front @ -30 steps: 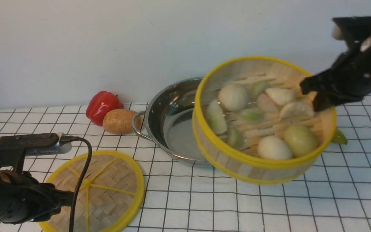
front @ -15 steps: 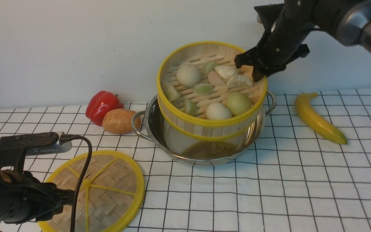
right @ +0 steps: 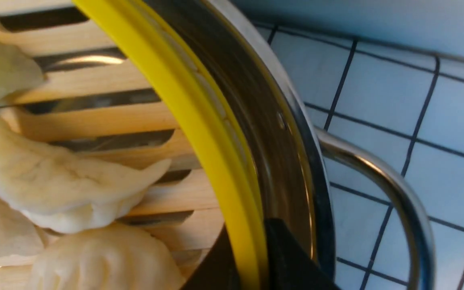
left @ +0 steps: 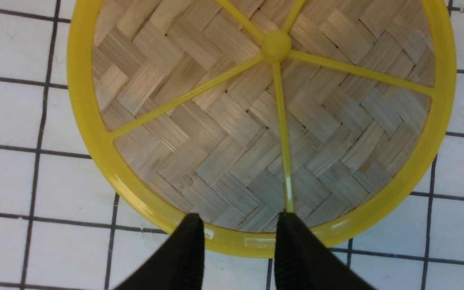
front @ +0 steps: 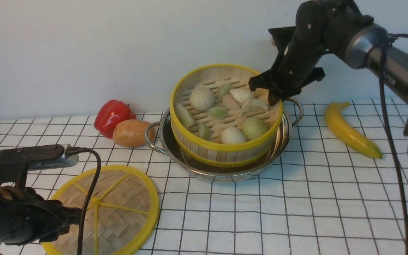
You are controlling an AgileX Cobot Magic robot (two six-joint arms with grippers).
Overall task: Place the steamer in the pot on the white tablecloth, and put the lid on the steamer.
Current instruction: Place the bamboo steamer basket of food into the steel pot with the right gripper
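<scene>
The steamer [front: 221,150], a bamboo basket with a yellow rim holding pale dumplings and buns, is held partway inside the shiny pot [front: 278,141] on the white tablecloth [front: 296,212]. My right gripper [front: 273,94] is shut on the steamer's far right rim. In the right wrist view, one of its fingers is inside and one outside the yellow rim [right: 199,121], beside the pot wall [right: 280,133]. The lid [front: 119,205] lies flat at the front left. My left gripper [left: 240,219] hovers open over the near rim of the lid [left: 236,133].
A red pepper [front: 112,115] and a potato [front: 131,132] lie left of the pot near the wall. A banana [front: 349,131] lies to its right. The left arm's cable [front: 90,184] hangs across the lid.
My right gripper carried the steamer from the front right, back and left over the pot, then lowered it partway in. The left arm and the lid have not moved.
</scene>
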